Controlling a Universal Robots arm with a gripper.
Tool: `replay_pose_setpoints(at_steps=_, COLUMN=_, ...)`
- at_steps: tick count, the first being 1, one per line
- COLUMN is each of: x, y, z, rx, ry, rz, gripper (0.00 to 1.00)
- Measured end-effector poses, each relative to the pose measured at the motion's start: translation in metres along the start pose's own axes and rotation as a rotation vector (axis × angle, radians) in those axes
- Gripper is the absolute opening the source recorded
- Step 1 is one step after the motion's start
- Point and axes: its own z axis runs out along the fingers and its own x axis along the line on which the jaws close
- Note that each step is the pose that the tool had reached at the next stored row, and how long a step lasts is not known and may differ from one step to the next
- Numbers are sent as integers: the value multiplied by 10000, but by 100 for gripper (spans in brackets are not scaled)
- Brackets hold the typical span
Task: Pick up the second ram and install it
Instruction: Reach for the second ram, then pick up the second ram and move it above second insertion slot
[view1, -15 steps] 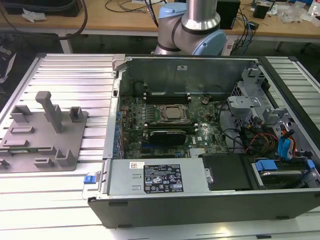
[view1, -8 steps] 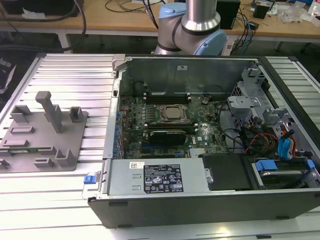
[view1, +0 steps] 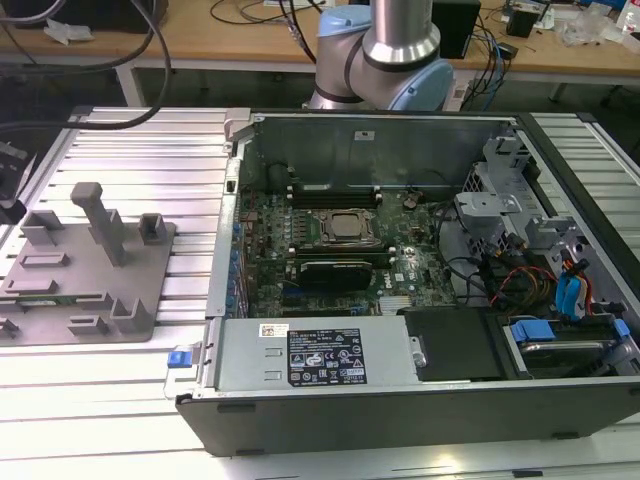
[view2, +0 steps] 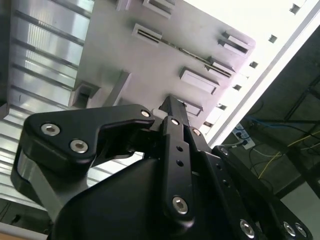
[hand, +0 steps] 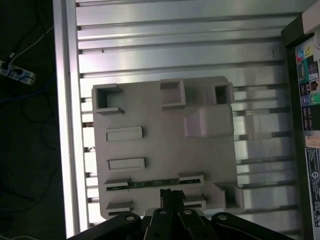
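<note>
The ram (hand: 150, 184) stands on edge in a slot along one side of the tray (hand: 150, 105), its ends caught between small raised holders (hand: 116, 182) while its middle stays bare, which seems meant to leave a free stretch for a pinch from above. In the first wrist view the gripper (hand: 170, 194) hangs over that side of the tray, just beside the ram's middle and lined up to open along its length. Its fingertips (hand: 166, 193) look pressed together and hold nothing, and they do not touch the tray. The second wrist view shows the gripper (view2: 174, 106) pointing down at the tray from well above. On the tray the post (hand: 207, 122) rises well apart from the ram, on the far side of two shallow pockets (hand: 125, 133), so it does not crowd the approach. The holders at the ram's ends are the nearest things that could catch a fingertip. In the exterior view the open case (view1: 240, 200) sits just beside the tray on the exterior view's right, both resting on the slatted table (view1: 130, 150). Inside the case lie the silver processor (view1: 345, 228) and a black card (view1: 340, 270) on the board, with loose cables (view1: 500, 280) on the side away from the tray. The arm's base (view1: 400, 40) stands behind the case.
</note>
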Motion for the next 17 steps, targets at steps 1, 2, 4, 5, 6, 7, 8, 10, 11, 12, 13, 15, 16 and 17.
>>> replay_pose_setpoints(at_steps=1, x=16, y=-3, z=22, rx=1, ry=1, rz=0, gripper=8)
replay_pose_setpoints(at_steps=2, x=26, y=-5, z=35, rx=-1, ry=0, rz=0, gripper=8)
replay_pose_setpoints(at_steps=4, x=55, y=-14, z=59, rx=-1, ry=1, rz=-1, gripper=8)
replay_pose_setpoints(at_steps=5, x=56, y=-14, z=59, rx=-1, ry=2, rz=-1, gripper=8)
replay_pose_setpoints(at_steps=6, x=56, y=-14, z=59, rx=0, ry=3, rz=-1, gripper=8)
replay_pose_setpoints(at_steps=7, x=58, y=-15, z=59, rx=0, ry=2, rz=-1, gripper=8)
replay_pose_setpoints(at_steps=8, x=61, y=-15, z=59, rx=0, ry=3, rz=0, gripper=8)
replay_pose_setpoints(at_steps=10, x=61, y=-15, z=59, rx=0, ry=3, rz=0, gripper=8)
replay_pose_setpoints(at_steps=11, x=62, y=-15, z=59, rx=0, ry=3, rz=0, gripper=8)
replay_pose_setpoints(at_steps=12, x=62, y=-15, z=59, rx=0, ry=3, rz=0, gripper=8)
replay_pose_setpoints(at_steps=13, x=62, y=-15, z=59, rx=0, ry=3, rz=0, gripper=8)
replay_pose_setpoints(at_steps=15, x=64, y=-15, z=59, rx=0, ry=3, rz=0, gripper=8)
replay_pose_setpoints(at_steps=16, x=65, y=-15, z=59, rx=0, ry=3, rz=0, gripper=8)
replay_pose_setpoints(at_steps=17, x=65, y=-15, z=59, rx=0, ry=3, rz=0, gripper=8)
